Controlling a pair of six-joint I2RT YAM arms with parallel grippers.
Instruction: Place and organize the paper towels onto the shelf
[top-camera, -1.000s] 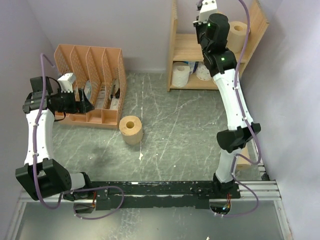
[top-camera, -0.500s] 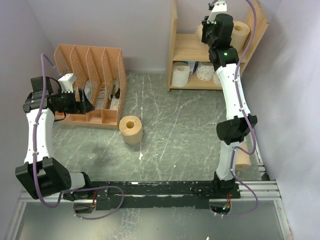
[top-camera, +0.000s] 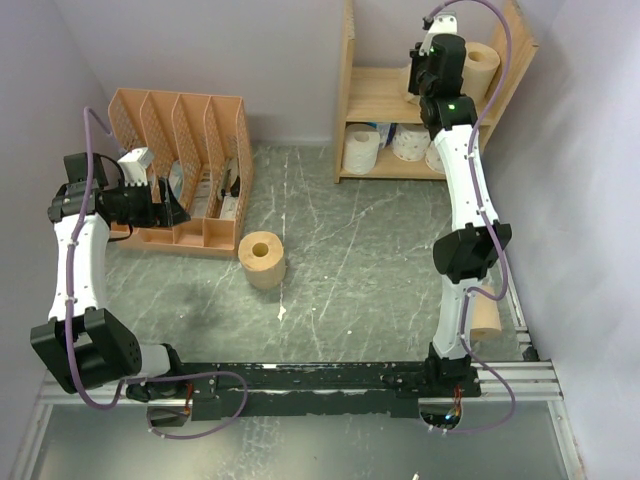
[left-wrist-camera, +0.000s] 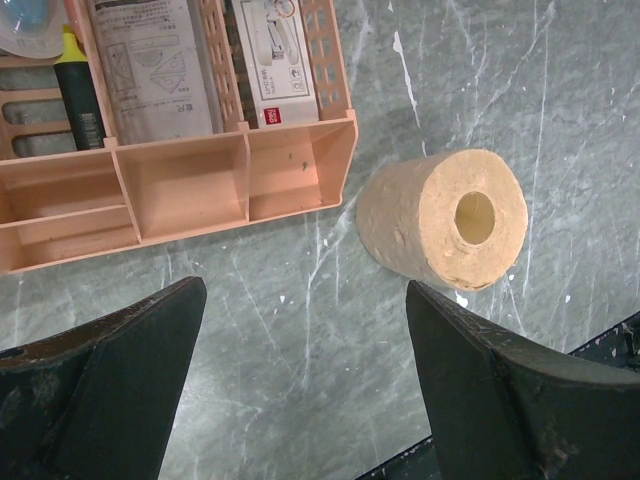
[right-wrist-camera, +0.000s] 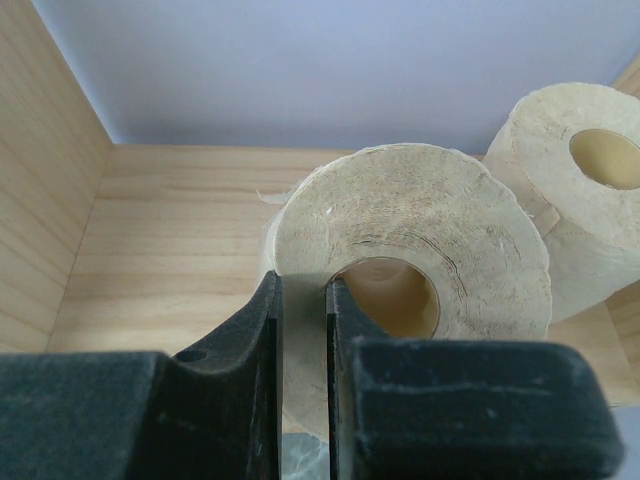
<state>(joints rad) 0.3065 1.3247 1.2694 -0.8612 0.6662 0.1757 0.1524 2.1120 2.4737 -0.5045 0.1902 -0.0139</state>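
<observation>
"Looking at the light natural-wood 2-tier shelf (top-camera: 375, 98), where was the right pincer (right-wrist-camera: 303, 300)?" Ana asked.

"Up at the upper tier," Ben said, "clenched on the wall of a tan-brown paper roll (right-wrist-camera: 420, 220), 1 finger outside it and the other at its hollow core. That roll was inside the upper tier, its open end toward the wrist camera. Whether it rested on the board I could not tell. A 2nd tan-brown roll (right-wrist-camera: 585, 200) sat just beside it, farther right. I could not tell if the 2 touched."

"And the lower tier?"

"A white paper roll (top-camera: 362, 148) sat at its left, with another white roll (top-camera: 408, 143) just beside that. A 3rd white one was mostly hidden behind the right arm."

"What of the left pincer (left-wrist-camera: 303, 300)?"

"Released, fingers spread wide, grasping nothing. It hovered above the grey marbled counter (top-camera: 350, 240) at the near end of the orange-pink plastic 4-slot file organizer (left-wrist-camera: 190, 190). A 3rd tan-brown roll (top-camera: 262, 258) sat on the counter near the organizer's near right corner, apart from both pincers. A 4th tan-brown roll (top-camera: 488, 318) was at the counter's right edge, partly hidden behind the right arm."
</observation>
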